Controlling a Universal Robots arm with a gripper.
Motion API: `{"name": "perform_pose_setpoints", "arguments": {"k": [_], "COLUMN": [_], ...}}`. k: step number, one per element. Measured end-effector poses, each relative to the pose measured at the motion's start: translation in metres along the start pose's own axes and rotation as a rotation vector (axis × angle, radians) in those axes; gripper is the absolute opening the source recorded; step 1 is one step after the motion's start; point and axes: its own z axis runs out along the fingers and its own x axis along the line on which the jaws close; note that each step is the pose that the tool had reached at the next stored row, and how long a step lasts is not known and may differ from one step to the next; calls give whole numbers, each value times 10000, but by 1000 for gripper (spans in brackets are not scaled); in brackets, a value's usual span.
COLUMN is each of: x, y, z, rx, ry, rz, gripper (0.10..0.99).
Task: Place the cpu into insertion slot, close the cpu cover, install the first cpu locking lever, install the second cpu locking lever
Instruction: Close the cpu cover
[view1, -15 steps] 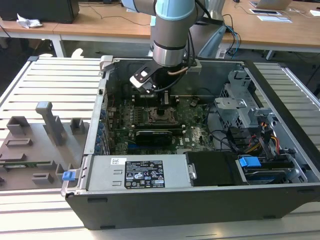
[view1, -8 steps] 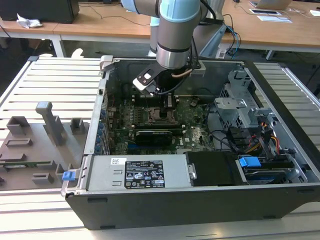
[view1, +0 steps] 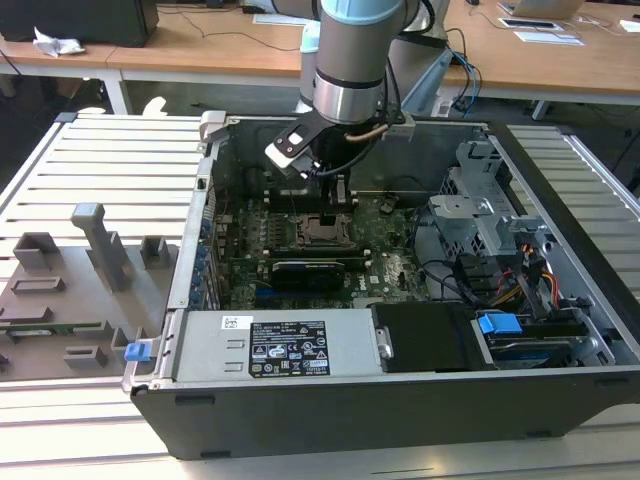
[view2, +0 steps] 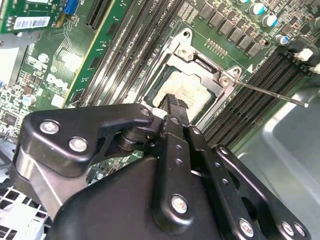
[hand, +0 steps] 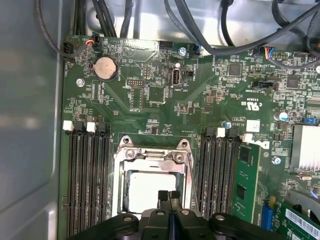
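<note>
Two black fingers (hand: 163, 196) were pressed together tip against tip in the first wrist view, narrow, with nothing held between them. They sat over the near edge of the cpu (hand: 150, 192), whose pale metal top lay flat inside the insertion slot (view1: 325, 228). I could not tell whether the tips touched the chip or hung just above it. The cpu cover (hand: 120, 175), a silvery frame with a cut-out centre, lay down around the chip and flat to the green circuit board (hand: 160, 115).

In the second wrist view the fingers (view2: 175, 106) rose in front of the cpu (view2: 192, 90), and the cpu cover (view2: 187, 54) framed it on all the sides that showed. One locking lever (view2: 270, 93), a thin metal rod, ran from a corner of the cover out across the long black memory slots (view2: 250, 95), its tip free.

In the exterior view the arm (view1: 350, 60) came down from the upper centre of the frame into the open computer case (view1: 400, 410). The slot lay just above the middle of the frame, directly below the arm's end. The case stood on a slatted grey tabletop (view1: 110, 150), with grey fixtures (view1: 100, 250) at the exterior view's left.
</note>
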Motion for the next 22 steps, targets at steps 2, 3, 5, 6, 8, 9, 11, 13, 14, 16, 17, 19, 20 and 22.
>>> {"name": "perform_pose_setpoints", "arguments": {"k": [2,3,5,6,8,9,11,13,14,16,17,19,20,22], "x": [-1,-1,-2,-3,-3,-4,-4,-5,-6,-7,-6,-7,-6,-7], "y": [-1,-2,-4,-4,-6,-6,-8,-8,-9,-11,-11,-11,-11,-11], "z": [-30,-48,-111,-134,-170,-195,-229,-260,-288,-325,-332,-334,-334,-335], "rx": [0,1,0,0,0,0,0,0,0,0,-1,0,0,0], "ry": [1,0,0,0,0,-1,-1,0,-1,-1,2,-1,0,0], "rz": [1,1,1,1,1,1,1,1,1,1,0,1,1,1], "gripper": [106,106,106,106,106,106,106,106,106,106,106,106,106,106]}}
